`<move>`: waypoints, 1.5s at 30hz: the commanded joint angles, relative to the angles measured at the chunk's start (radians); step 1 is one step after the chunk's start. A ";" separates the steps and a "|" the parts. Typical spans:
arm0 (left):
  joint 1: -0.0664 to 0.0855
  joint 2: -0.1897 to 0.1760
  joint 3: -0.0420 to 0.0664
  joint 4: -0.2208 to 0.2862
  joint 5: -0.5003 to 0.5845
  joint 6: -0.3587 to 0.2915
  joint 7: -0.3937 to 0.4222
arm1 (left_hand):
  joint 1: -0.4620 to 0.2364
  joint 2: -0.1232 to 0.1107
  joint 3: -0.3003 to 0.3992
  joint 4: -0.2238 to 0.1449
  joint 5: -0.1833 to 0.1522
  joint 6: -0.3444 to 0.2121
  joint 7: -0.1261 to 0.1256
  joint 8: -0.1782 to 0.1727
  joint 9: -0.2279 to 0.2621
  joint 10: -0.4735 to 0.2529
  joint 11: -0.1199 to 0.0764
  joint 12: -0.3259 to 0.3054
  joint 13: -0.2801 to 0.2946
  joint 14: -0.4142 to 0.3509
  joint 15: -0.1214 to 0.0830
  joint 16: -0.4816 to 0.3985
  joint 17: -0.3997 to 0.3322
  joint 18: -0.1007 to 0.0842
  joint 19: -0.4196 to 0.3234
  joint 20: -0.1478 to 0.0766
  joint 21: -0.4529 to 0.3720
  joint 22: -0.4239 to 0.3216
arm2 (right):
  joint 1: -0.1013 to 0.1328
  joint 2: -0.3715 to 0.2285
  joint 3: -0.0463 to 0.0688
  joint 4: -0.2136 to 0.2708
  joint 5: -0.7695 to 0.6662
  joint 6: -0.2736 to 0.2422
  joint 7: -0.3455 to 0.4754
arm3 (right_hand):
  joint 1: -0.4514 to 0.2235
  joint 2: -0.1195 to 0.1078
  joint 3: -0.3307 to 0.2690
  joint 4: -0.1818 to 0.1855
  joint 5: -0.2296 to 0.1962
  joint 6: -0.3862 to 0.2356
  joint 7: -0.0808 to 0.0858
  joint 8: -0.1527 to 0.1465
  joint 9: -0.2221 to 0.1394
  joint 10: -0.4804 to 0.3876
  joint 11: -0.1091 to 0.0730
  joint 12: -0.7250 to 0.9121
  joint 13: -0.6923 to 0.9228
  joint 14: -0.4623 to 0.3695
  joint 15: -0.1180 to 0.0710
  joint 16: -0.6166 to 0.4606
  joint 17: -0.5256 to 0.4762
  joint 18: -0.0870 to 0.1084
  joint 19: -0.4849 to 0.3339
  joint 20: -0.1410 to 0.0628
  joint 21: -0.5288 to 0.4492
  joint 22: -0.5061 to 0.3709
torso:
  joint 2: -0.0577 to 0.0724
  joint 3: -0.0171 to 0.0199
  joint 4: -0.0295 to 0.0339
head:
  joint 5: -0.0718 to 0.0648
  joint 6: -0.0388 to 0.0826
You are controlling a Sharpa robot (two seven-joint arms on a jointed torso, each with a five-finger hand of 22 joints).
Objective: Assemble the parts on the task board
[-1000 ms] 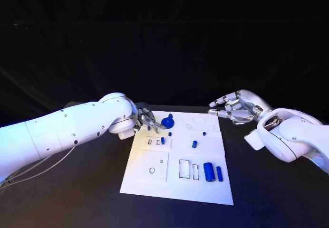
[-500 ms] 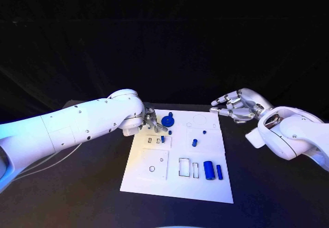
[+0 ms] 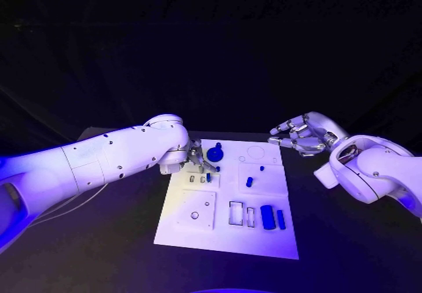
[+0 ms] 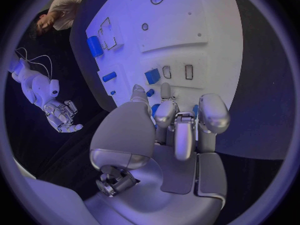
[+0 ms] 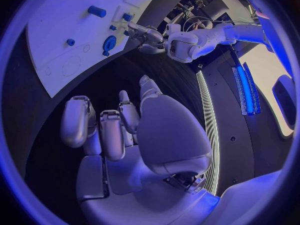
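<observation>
Over the task board (image 3: 230, 239), left hand (image 3: 195, 160) fingers hover near a blue part (image 3: 214, 155); right hand (image 3: 302, 138) curled.

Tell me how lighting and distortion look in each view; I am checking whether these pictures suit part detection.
Head view: blue-violet light, dark backdrop, white rectangular task board evenly lit with straight edges. Left wrist view: fisheye bends the board's edges, and the silver left hand blocks the board's nearest part. Right wrist view: the board curves at the rim, and a bright light strip glares beside the silver right hand.

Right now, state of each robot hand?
Left robot hand: cannot be told whether it holds anything.
Right robot hand: fingers curled in, holding nothing.
</observation>
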 commanded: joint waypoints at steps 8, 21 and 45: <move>0.001 0.012 -0.005 -0.008 0.005 0.047 -0.014 | -0.002 0.009 -0.005 0.000 -0.003 -0.010 -0.001 0.007 0.006 -0.004 0.001 0.001 -0.002 0.095 -0.005 0.002 0.233 -0.013 -0.001 0.000 0.010 0.006 | -0.001 0.007 0.000 -0.004 -0.032 0.007 -0.010 | -0.011 0.001 -0.007 0.002 0.010 0.002 -0.004 0.004 0.002 -0.003 -0.005 -0.004 -0.003 0.060 -0.006 -0.007 0.075 0.008 -0.012 -0.001 -0.008 -0.002 | -0.001 -0.0002 0.0016 | -0.001 -0.005; 0.000 0.018 -0.006 -0.012 0.014 0.057 0.000 | 0.015 0.015 -0.004 -0.005 -0.003 -0.018 0.000 0.013 0.017 -0.006 0.002 -0.002 -0.004 0.095 -0.004 0.002 0.233 -0.014 -0.001 0.000 0.016 0.014 | -0.002 0.012 0.000 -0.007 -0.032 0.009 -0.013 | -0.012 0.002 -0.008 0.002 0.012 0.002 -0.004 0.005 0.002 -0.004 -0.006 -0.005 -0.004 0.059 -0.006 -0.008 0.074 0.009 -0.013 -0.001 -0.011 -0.004 | 0.001 0.0003 0.0013 | -0.005 -0.004; 0.000 0.030 -0.007 -0.025 0.043 0.076 0.005 | 0.061 0.045 0.009 -0.014 -0.003 -0.032 0.001 0.026 0.043 -0.016 0.002 -0.017 -0.020 0.095 -0.003 0.001 0.233 -0.015 -0.004 0.002 0.027 0.027 | -0.004 0.019 -0.001 -0.010 -0.030 0.011 -0.011 | -0.015 0.006 -0.009 0.005 0.015 0.002 -0.004 0.005 0.002 -0.003 -0.006 -0.004 -0.003 0.059 -0.007 -0.009 0.073 0.009 -0.015 -0.001 -0.016 -0.007 | 0.002 0.0004 0.0019 | -0.008 -0.008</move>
